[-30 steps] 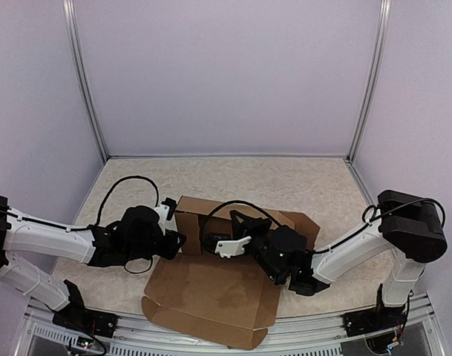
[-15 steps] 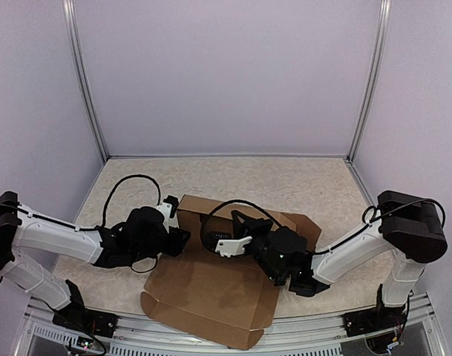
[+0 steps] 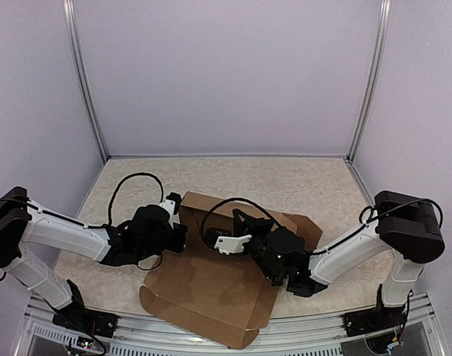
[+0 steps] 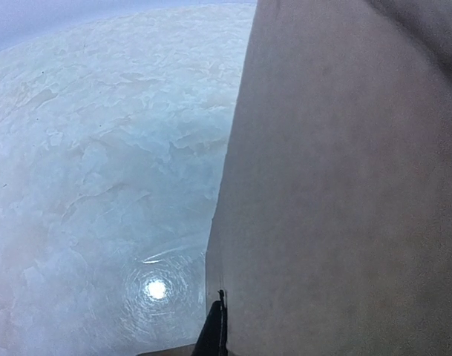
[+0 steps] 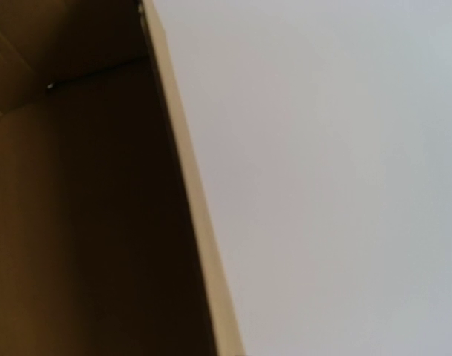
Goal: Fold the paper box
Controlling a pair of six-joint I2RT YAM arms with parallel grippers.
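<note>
Standing half-formed, box has walls up, lid flat; left jaws pinch its wall, right jaws closed.

A mottled beige table sits between pale lilac walls and metal posts.

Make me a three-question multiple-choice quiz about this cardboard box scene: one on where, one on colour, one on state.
1. Where on the table is the paper box? A near edge, middle; B far left corner; C far right corner.
2. Its colour? A white; B brown; C blue.
3. Its large near flap is: A closed over the box; B torn off; C lying open.
Answers: 1 A, it lies at the near edge, midway across; 2 B, plain brown cardboard; 3 C, it spreads out toward the near edge.
</note>
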